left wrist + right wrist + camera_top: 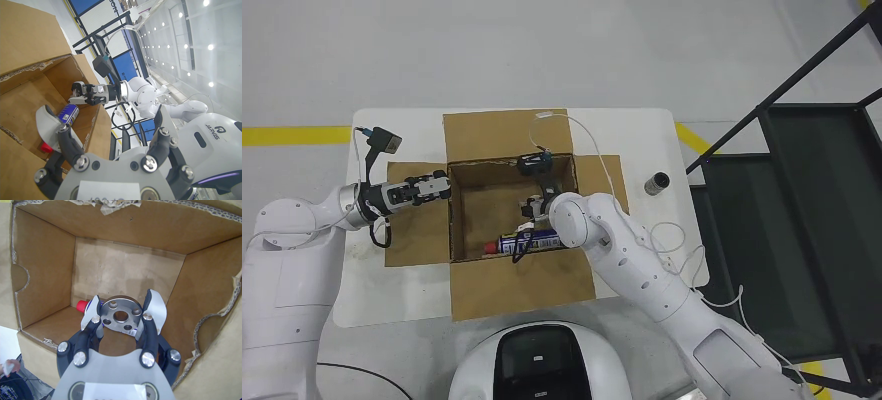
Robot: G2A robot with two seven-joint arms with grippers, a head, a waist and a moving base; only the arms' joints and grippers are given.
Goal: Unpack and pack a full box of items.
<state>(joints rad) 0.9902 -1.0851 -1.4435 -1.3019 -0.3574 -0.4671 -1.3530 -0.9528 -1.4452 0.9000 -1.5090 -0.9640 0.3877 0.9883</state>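
Observation:
An open cardboard box stands in the middle of the white table with its flaps spread flat. A blue spray can with a red cap lies on the box floor by the near wall. My right gripper is inside the box, just above the can, shut on a round steel flange with a centre hole and several bolt holes. The left wrist view has that gripper and the can under it. My left gripper is open and holds nothing, at the box's left rim.
A small dark cylinder stands on the table right of the box. A dark metal rack stands beyond the table's right edge. The box flaps cover much of the tabletop around the box.

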